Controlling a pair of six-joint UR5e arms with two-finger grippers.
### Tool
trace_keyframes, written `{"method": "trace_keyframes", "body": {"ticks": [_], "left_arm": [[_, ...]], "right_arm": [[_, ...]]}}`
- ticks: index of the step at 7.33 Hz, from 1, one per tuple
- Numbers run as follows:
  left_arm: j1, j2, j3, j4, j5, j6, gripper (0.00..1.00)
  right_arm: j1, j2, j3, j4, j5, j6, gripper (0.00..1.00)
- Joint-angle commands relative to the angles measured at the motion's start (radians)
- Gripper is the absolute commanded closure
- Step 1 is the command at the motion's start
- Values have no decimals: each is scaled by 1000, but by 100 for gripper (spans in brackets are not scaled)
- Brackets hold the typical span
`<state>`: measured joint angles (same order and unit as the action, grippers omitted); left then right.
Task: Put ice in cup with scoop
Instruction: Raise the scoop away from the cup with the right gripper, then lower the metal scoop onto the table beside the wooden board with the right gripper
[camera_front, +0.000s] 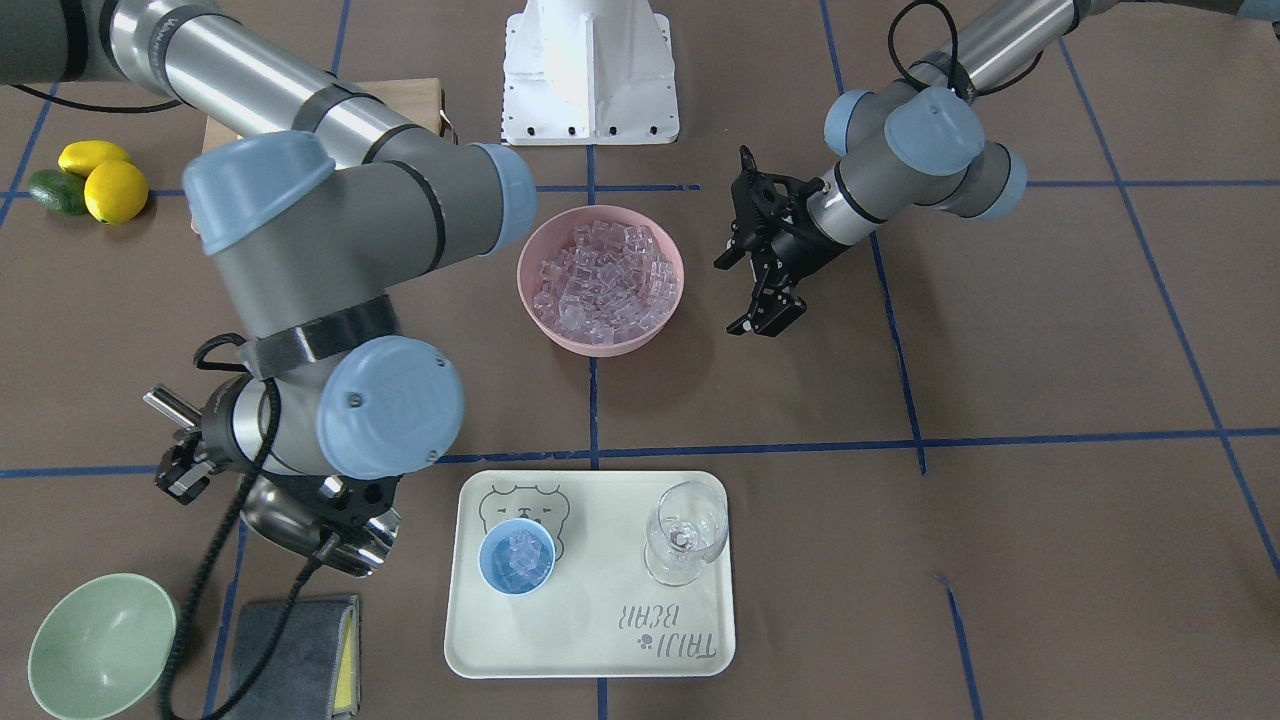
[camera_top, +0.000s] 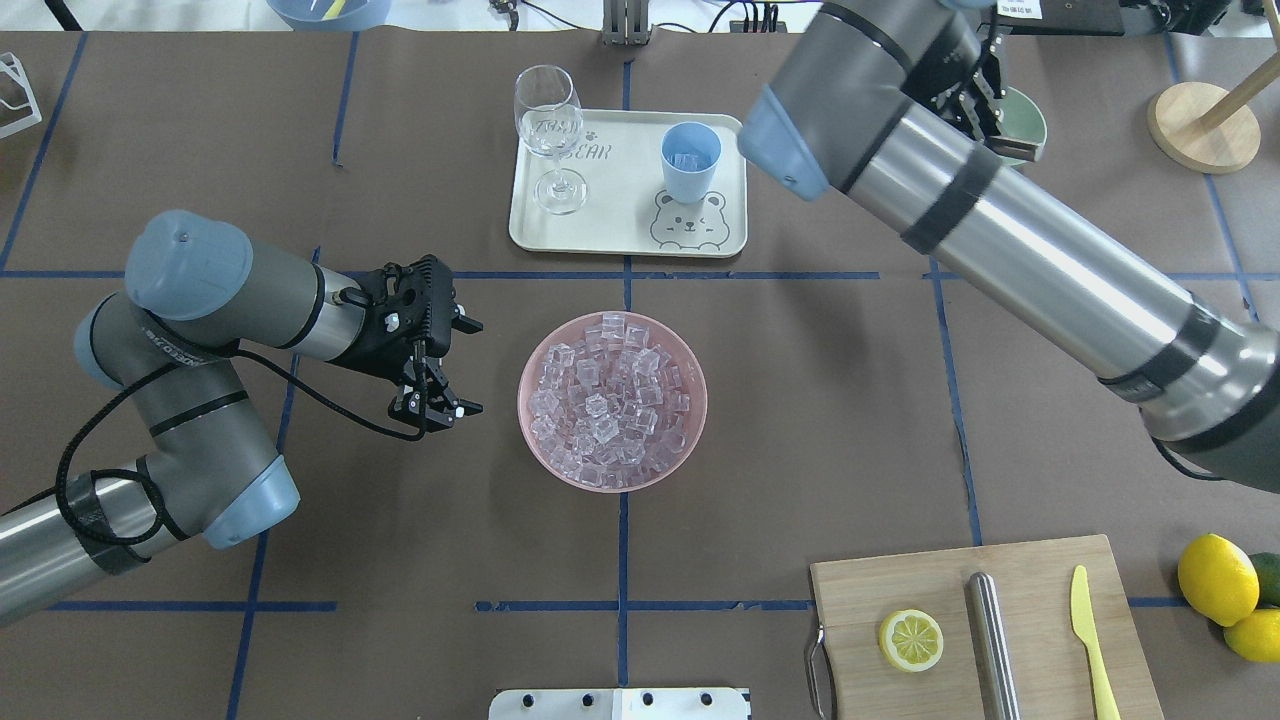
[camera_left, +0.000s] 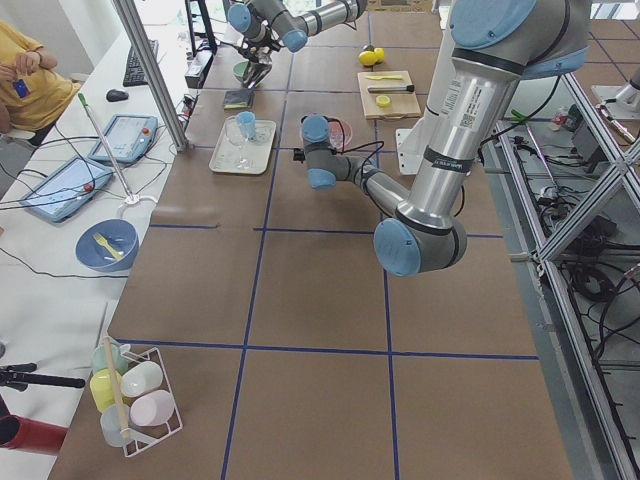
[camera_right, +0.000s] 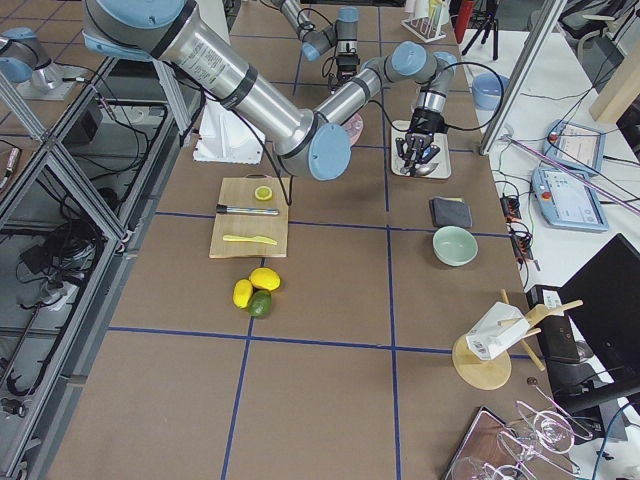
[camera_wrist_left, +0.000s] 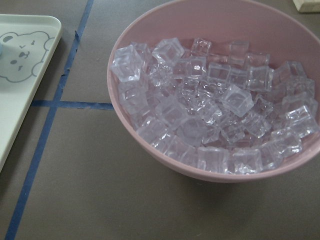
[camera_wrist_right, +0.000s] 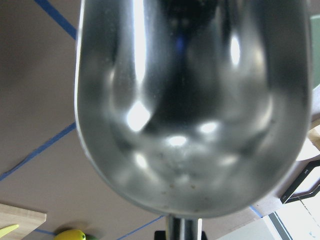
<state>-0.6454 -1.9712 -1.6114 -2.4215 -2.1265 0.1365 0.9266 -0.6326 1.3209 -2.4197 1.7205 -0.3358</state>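
Note:
The ice (camera_front: 603, 276) is heaped in a pink bowl (camera_front: 530, 290) at the table's middle; it also shows in the left wrist view (camera_wrist_left: 210, 115). The light-blue cup (camera_front: 516, 557) stands on a cream tray (camera_front: 600, 650) and holds a few cubes; it also shows in the overhead view (camera_top: 690, 160). My right gripper (camera_front: 195, 450) is shut on the handle of the steel scoop (camera_front: 295, 528), held beside the tray, apart from the cup. The scoop's bowl (camera_wrist_right: 192, 105) is empty. My left gripper (camera_top: 445, 365) is open and empty, beside the pink bowl (camera_top: 690, 440).
A clear stemmed glass (camera_front: 685, 535) stands on the tray beside the cup. A pale green bowl (camera_front: 100, 645) and a grey cloth (camera_front: 295, 655) lie near the scoop. A cutting board (camera_top: 1040, 570) holds a lemon slice, a steel cylinder and a yellow knife. Lemons (camera_top: 1215, 580) lie beside it.

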Motion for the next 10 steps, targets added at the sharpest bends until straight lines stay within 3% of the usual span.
{"method": "trace_keyframes", "body": {"ticks": [1, 2, 3, 5, 8, 10], "left_arm": [[1, 0, -4, 1, 0, 0, 0], [0, -2, -5, 1, 0, 0, 0], [0, -2, -5, 1, 0, 0, 0], [-2, -2, -5, 1, 0, 0, 0], [-7, 0, -7, 2, 0, 0, 0], [-7, 0, -5, 2, 0, 0, 0]], "right_arm": [[21, -239, 288, 1, 42, 55, 100], [21, -372, 430, 7, 127, 151, 100], [18, -459, 513, 33, 171, 202, 100], [0, -557, 543, 107, 267, 271, 100], [-31, -778, 613, 509, 355, 760, 100], [-86, -962, 609, 934, 357, 1150, 100]]}}
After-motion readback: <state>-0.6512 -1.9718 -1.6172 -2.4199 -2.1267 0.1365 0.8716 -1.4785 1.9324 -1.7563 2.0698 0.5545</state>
